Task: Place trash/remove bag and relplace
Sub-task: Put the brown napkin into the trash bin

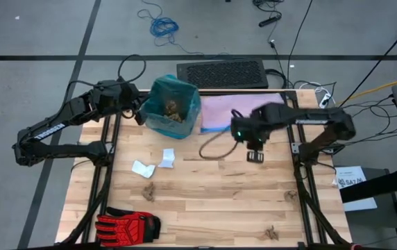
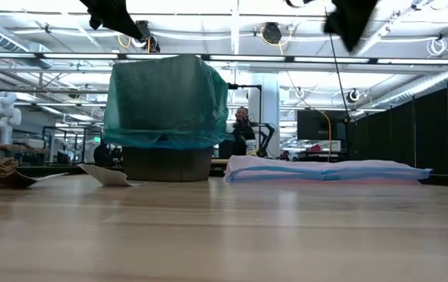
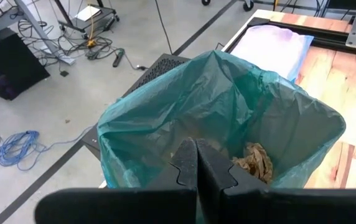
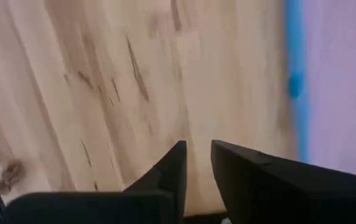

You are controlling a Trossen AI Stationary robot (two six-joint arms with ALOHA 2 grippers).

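Observation:
A bin lined with the teal-green bag (image 1: 173,105) stands on its base at the table's far side, with tan-brown trash (image 3: 252,163) inside. My left gripper (image 3: 196,144) is shut at the bag's left rim, above the table. My right gripper (image 4: 198,149) points down over bare wood right of the bin, near the lilac bag's blue rim. A narrow gap shows between its fingers and nothing is in it. Two white paper wads (image 1: 155,162) and a brown shred (image 1: 148,189) lie on the table in front of the bin. My left gripper's shut fingers (image 3: 184,163) stand over the bag's rim (image 3: 134,163) on the bin's left side, slanting down from the table's left. I cannot tell whether they touch the plastic, because the fingers hide that spot.
A pale lilac bag (image 1: 240,111) lies flat right of the bin. A red-and-black glove (image 1: 125,224) sits at the near left edge and another brown shred (image 1: 271,231) at the near right. My right gripper's own cable (image 1: 216,142) loops out toward the bin.

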